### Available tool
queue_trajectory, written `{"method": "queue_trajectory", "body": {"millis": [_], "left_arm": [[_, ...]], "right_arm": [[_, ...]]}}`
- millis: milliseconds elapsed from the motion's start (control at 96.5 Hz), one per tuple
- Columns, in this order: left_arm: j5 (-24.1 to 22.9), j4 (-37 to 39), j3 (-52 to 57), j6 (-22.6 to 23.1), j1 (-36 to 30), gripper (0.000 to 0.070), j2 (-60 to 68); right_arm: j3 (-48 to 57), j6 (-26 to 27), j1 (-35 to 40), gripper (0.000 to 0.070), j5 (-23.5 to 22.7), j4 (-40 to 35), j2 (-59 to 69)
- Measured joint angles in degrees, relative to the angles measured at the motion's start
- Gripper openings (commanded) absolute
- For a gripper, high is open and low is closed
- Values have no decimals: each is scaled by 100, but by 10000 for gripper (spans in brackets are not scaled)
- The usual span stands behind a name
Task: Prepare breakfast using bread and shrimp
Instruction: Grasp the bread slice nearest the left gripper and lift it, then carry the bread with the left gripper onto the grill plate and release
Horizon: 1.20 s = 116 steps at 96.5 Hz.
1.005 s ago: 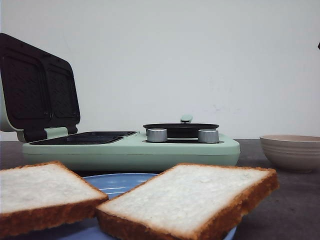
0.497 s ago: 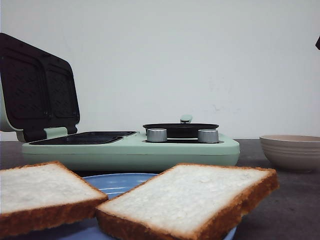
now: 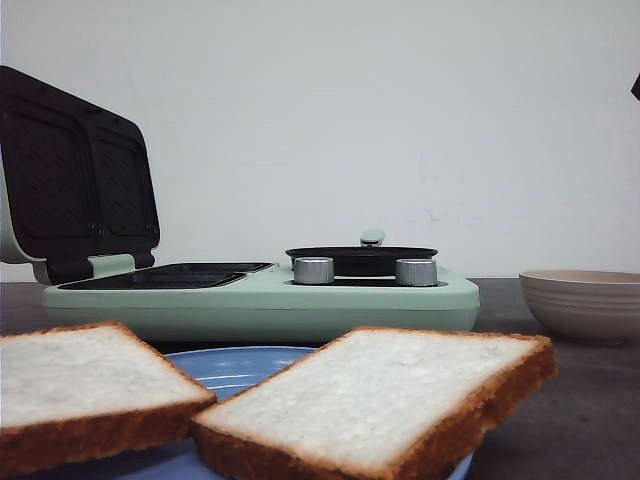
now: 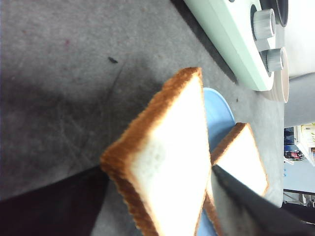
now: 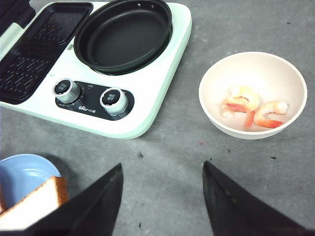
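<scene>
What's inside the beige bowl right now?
The beige bowl holds shrimp: pink-orange curled pieces, at least two, lying together near the middle in the right wrist view. In the front view only the bowl's outer wall shows, its contents hidden by the rim.

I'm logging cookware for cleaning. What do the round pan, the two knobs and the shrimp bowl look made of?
Pan: probably nonstick-coated metal, with a matte black, even surface. Knobs: brushed metal or metallised plastic, with silvery ribbed sides; the pictures don't settle which. Bowl: ceramic or melamine, cream and smooth with a soft sheen.
</scene>
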Motion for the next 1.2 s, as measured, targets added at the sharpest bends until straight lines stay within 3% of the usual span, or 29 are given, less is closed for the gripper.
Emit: {"method": "queue_trajectory", "body": {"millis": [155, 352, 922, 1078, 1202], "left_arm": [[-37, 144, -31, 2, -2, 249, 173], [-136, 254, -50, 37, 0, 2, 431], [-247, 1591, -24, 90, -90, 9, 479], [-619, 1637, 404, 551, -267, 10, 549], [-1099, 1596, 1040, 1231, -450, 10, 866]], "right_arm": [[0, -20, 0, 310, 0, 0, 0], [0, -37, 0, 310, 0, 0, 0], [-2, -37, 0, 310, 0, -2, 0], [0, -37, 0, 310, 0, 0, 0], [0, -37, 0, 310, 0, 0, 0]]}}
